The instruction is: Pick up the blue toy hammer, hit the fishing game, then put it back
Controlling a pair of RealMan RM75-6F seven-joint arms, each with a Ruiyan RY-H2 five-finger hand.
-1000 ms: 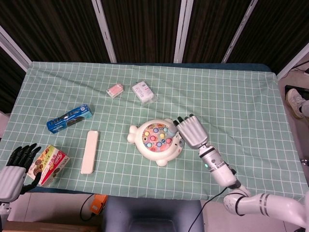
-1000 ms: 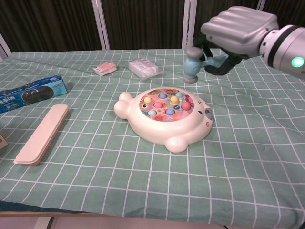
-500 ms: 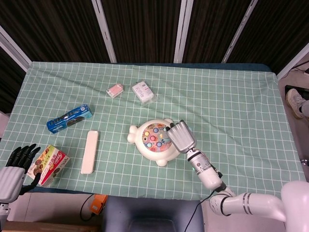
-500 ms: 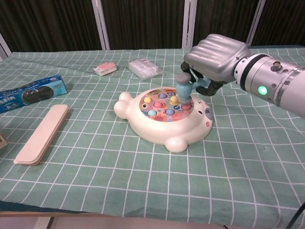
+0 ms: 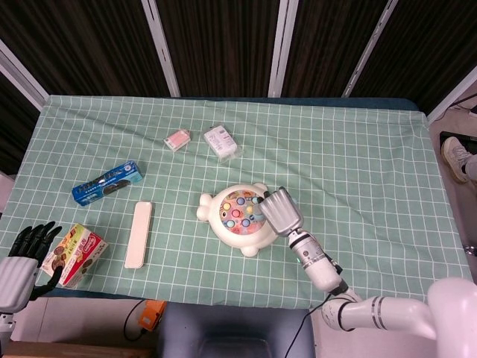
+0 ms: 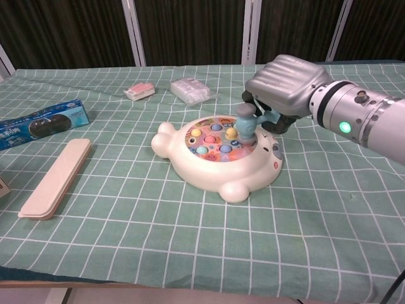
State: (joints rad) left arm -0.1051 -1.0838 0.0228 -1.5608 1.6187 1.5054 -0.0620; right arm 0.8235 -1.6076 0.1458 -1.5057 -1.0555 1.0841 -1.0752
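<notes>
The white fishing game [image 5: 237,219] [image 6: 218,158], shaped like a round fish with coloured pegs on top, lies mid-table. My right hand [image 5: 281,211] [image 6: 285,83] grips the blue toy hammer [image 6: 247,121] by its handle. The hammer head is down on the right side of the game's coloured top. In the head view the hand hides most of the hammer. My left hand [image 5: 27,250] hangs open off the table's front left corner, holding nothing.
A blue biscuit box [image 5: 107,183] [image 6: 39,122] and a long beige case [image 5: 139,233] [image 6: 56,177] lie to the left. A snack box [image 5: 75,254] sits at the front left edge. A pink packet [image 5: 177,139] and a clear packet [image 5: 223,141] lie further back.
My right hand has swung the hammer down and left, from above the game's right edge onto its coloured top. The left hand has barely moved.
</notes>
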